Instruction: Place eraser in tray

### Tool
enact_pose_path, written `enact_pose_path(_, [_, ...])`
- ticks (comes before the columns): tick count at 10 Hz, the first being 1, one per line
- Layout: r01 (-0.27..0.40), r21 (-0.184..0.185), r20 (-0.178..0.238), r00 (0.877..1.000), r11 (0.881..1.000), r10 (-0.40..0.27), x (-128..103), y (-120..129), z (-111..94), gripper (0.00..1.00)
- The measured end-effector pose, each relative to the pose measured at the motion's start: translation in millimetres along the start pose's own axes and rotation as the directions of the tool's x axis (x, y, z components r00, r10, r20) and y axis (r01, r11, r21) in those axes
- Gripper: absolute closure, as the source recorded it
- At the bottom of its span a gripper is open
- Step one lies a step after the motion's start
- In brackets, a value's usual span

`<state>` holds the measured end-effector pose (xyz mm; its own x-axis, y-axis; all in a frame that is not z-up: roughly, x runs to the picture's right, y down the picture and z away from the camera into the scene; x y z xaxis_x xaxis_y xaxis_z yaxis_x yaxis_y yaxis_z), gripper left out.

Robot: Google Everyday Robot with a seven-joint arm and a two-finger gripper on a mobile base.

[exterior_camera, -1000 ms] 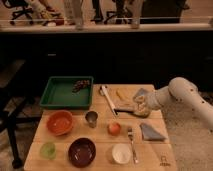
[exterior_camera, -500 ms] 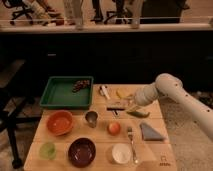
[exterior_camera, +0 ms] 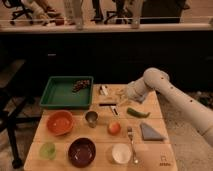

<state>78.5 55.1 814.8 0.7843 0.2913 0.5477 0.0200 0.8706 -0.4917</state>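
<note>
The green tray [exterior_camera: 59, 93] sits at the table's back left, with a dark clump in its far right corner. A small tan block with a dark side, which I take for the eraser [exterior_camera: 120, 102], is held in the air right of the tray. My gripper [exterior_camera: 124, 96] hangs at the end of the white arm that reaches in from the right. It is shut, well above the table. It holds the block.
An orange bowl [exterior_camera: 60, 122], a metal cup [exterior_camera: 91, 118], an orange fruit [exterior_camera: 114, 128] and a green pepper [exterior_camera: 137, 112] fill the middle row. A maroon bowl [exterior_camera: 81, 151], a white cup [exterior_camera: 120, 153], a fork [exterior_camera: 131, 142] and a grey-blue cloth [exterior_camera: 150, 132] lie in front.
The arm has moved a little left and back, bringing the gripper and the tan block it holds closer to the tray. Nothing else on the table has moved.
</note>
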Motion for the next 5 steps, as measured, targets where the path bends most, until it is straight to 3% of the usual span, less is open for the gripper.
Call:
enact_pose_path(3, [-0.001, -0.02, 0.014, 1.0, 1.0, 0.001, -19.2, -18.2, 26.2, 1.0])
enact_pose_path(5, [-0.003, -0.024, 0.015, 1.0, 1.0, 0.003, -19.2, -18.5, 28.0, 1.0])
